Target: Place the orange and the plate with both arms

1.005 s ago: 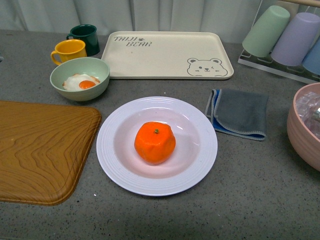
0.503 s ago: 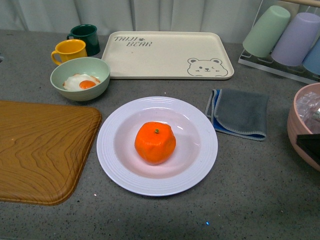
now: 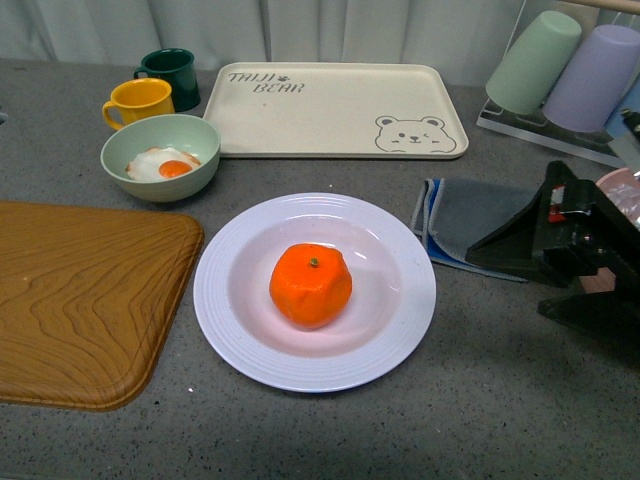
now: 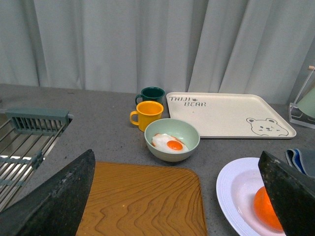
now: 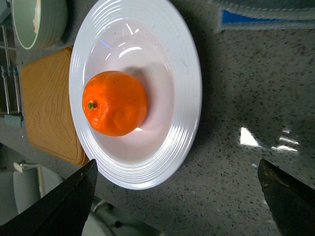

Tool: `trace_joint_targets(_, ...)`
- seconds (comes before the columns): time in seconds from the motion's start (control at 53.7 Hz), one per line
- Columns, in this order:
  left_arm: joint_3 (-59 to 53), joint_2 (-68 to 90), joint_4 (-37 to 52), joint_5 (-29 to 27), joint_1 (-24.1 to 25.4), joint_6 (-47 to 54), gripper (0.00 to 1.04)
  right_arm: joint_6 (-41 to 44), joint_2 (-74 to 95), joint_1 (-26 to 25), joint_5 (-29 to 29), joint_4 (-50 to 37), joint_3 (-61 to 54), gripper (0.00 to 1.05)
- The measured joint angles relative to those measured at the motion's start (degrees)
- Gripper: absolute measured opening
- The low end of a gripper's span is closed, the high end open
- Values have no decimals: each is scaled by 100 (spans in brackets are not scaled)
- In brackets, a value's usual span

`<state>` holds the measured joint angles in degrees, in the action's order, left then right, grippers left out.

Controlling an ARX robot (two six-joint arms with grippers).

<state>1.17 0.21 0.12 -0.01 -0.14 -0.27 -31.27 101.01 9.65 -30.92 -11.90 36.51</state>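
Two-arm status: spread wide at left gripper (image 4: 172, 211) and right gripper (image 3: 505, 282), holding nothing.
Narrow strip of grey counter (image 3: 480, 400) between right fingertips and ridged rim of white plate (image 3: 215, 300); orange (image 3: 310, 285) centred inside, bright, lumpy, green stem dot upward.

One orange (image 3: 311, 285) and one white plate (image 3: 232, 330). Two trays: a cream bear tray (image 3: 330, 110) along the far edge and a wooden tray (image 3: 80, 300) at the left edge. Two mugs near the far left corner: a yellow mug (image 3: 138, 102) and a dark green mug (image 3: 172, 72). One pale green bowl (image 3: 160, 190) with one fried egg (image 3: 162, 165). One folded cloth (image 3: 480, 225). Three upturned cups at the far right corner: a green cup (image 3: 530, 62), a purple cup (image 3: 592, 75) and a blue cup.
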Motion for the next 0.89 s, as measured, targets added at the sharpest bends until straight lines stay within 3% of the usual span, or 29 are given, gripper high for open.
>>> trace_joint_targets(0.223,0,0,0,0,0,0,98,-127,741,136,-98,212,529,95)
trace_joint_targets(0.652,0,0,0,0,0,0,98,-1344,1751,181,-627,-479,1169,95)
trace_joint_targets(0.894,0,0,0,0,0,0,98,-1679,2052,262,-632,-487,1423,95)
